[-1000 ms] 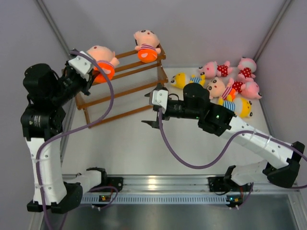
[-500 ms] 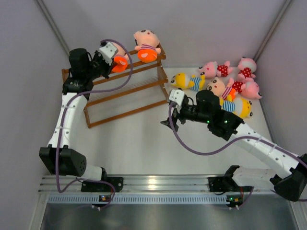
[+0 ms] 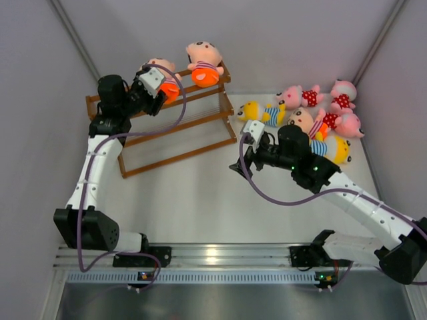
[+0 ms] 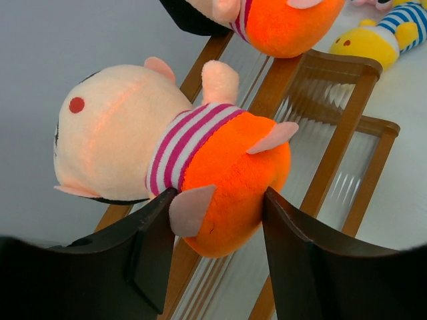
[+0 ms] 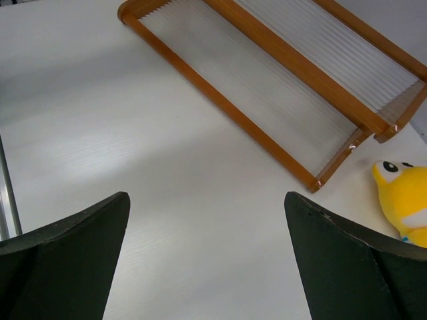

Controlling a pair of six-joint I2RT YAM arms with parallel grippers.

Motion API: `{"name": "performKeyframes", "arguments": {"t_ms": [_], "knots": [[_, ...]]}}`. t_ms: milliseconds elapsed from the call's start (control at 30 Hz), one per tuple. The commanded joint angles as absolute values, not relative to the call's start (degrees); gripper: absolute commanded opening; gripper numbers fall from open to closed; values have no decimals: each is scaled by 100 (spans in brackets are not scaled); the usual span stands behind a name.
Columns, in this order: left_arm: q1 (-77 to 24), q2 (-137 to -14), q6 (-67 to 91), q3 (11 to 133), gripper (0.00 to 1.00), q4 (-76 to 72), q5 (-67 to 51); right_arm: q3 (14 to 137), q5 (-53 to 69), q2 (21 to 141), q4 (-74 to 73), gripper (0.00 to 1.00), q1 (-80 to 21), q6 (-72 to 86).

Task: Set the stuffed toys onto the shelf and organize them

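Left arm has swung from the shelf's [image 5: 293, 63] left end up to its top tier, right arm has shifted toward 3 o'clock. Left gripper [image 4: 217, 197] flanks the orange shorts of a peach-faced doll [image 4: 200, 147] lying on the top tier at 11 o'clock; fingers [image 4: 157, 247] touch it on both sides, cannot tell if still pinching. Second orange-shorts doll [image 3: 202, 63] sits just beside it at 12 o'clock. Right gripper [image 3: 237, 168] is spread wide, holding nothing, over the white table [image 3: 187, 200]. Remaining stuffed toys [image 3: 320, 117] are piled at 2 o'clock, a yellow doll [image 3: 257, 112] nearest the shelf
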State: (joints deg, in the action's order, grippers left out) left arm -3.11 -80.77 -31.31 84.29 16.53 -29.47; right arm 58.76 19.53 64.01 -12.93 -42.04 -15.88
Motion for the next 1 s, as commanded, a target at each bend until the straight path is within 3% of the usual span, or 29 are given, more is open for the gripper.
{"name": "performKeyframes", "arguments": {"t_ms": [0,200,233,267,400,533,667,833,967], "knots": [[-290,-7770,-2962,8376,59,1459,-2743,5871,1785,6117,-941,99,-3999,-1293],[-290,-7418,-2979,8191,76,1599,-2540,6125,1038,6249,-1195,99,-3534,-730],[-290,-7340,-2979,8200,83,1661,-2497,6222,820,6284,-1256,99,-3316,-634],[-290,-7295,-2979,8218,98,1757,-2505,6266,687,6336,-1353,99,-3192,-433],[-290,-7050,-2787,8358,98,2135,-2452,6398,194,6521,-1450,99,-2287,385],[-299,-6759,-2593,8455,98,2618,-2303,6775,411,7126,-1643,99,-429,1466],[-299,-6434,-2566,8622,98,3443,-1873,7188,1343,8529,-1565,87,1114,2529],[-290,-5977,-2838,8666,98,5041,-1582,8188,1617,10061,-1722,76,1670,2576],[-290,-5819,-3005,8473,98,5676,-1293,8709,1757,11212,-1828,73,1661,2671]]}}
